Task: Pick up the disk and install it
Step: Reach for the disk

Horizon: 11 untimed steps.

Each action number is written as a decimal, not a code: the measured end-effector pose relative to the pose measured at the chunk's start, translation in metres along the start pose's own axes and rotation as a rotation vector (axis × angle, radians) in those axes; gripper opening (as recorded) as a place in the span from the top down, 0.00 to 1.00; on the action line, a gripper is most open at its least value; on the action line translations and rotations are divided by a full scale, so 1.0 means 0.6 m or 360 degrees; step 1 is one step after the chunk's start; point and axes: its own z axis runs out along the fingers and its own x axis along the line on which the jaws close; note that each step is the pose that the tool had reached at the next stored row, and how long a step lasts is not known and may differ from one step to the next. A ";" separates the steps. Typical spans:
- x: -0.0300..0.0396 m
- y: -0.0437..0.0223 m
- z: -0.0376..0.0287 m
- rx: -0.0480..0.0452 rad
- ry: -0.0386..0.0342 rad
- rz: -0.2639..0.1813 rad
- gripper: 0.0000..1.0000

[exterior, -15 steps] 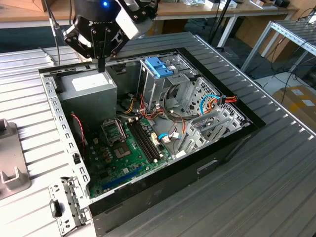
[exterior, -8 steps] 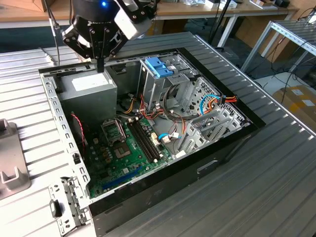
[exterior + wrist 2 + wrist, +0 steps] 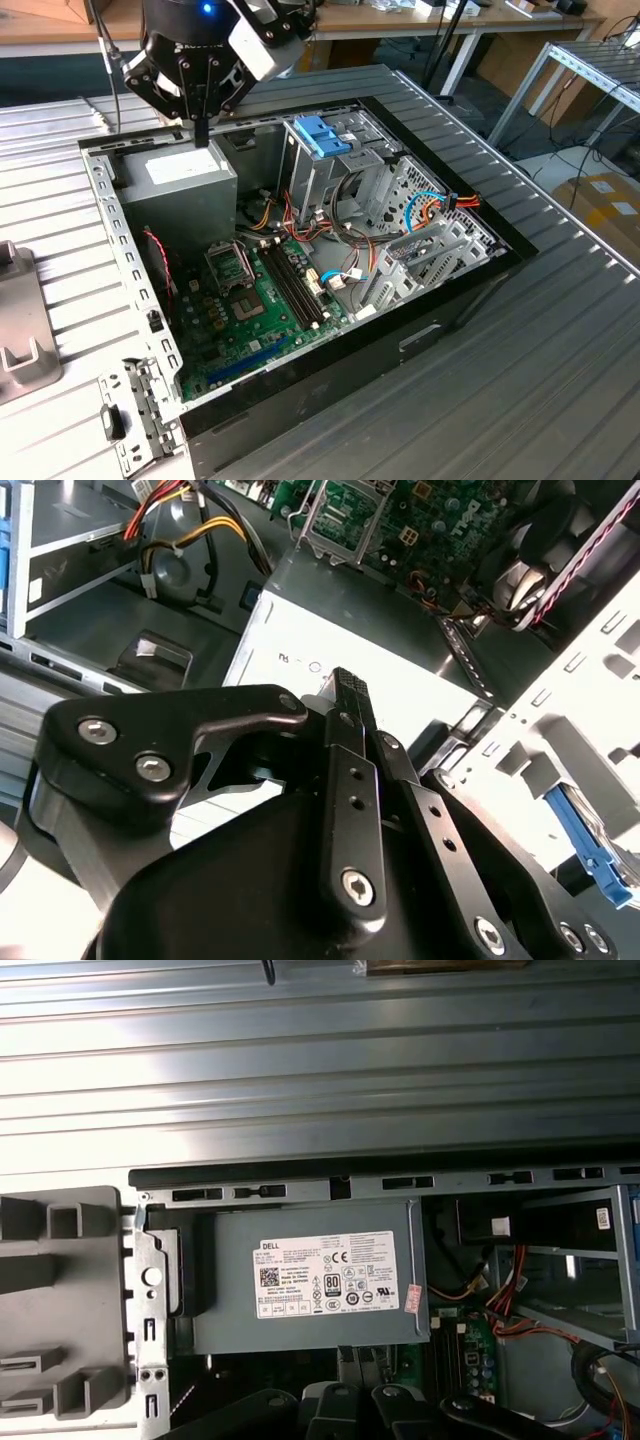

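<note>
My gripper (image 3: 203, 135) hangs at the rear corner of the open computer case (image 3: 330, 355), just above the grey power supply (image 3: 180, 180). Its fingers are closed together into one narrow tip, with nothing between them. In the second wrist view the gripper (image 3: 350, 680) points down at the power supply's pale top (image 3: 330, 645). In the first wrist view the fingertips (image 3: 395, 1405) show just beyond the labelled power supply (image 3: 310, 1275). A blue strip (image 3: 592, 848) on a dark body lies past the case's rear frame. I cannot tell whether it is the disk.
Inside the case are the green motherboard (image 3: 250, 300), loose cables and a metal drive cage with a blue latch (image 3: 322, 135). A grey slotted fixture (image 3: 20, 330) (image 3: 60, 1300) stands on the slatted metal table (image 3: 520, 400) behind the case. A small bracket (image 3: 135, 410) lies near the case's corner.
</note>
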 end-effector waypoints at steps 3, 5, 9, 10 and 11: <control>0.002 0.000 0.000 0.0000 0.0000 0.0000 0.90; 0.004 0.000 0.000 0.0000 0.0000 0.0000 0.90; 0.006 0.000 0.000 0.0000 0.0000 0.0000 0.90; 0.007 0.000 0.000 0.0000 0.0000 0.0000 0.90; 0.008 -0.001 0.000 0.0000 0.0000 0.0000 0.90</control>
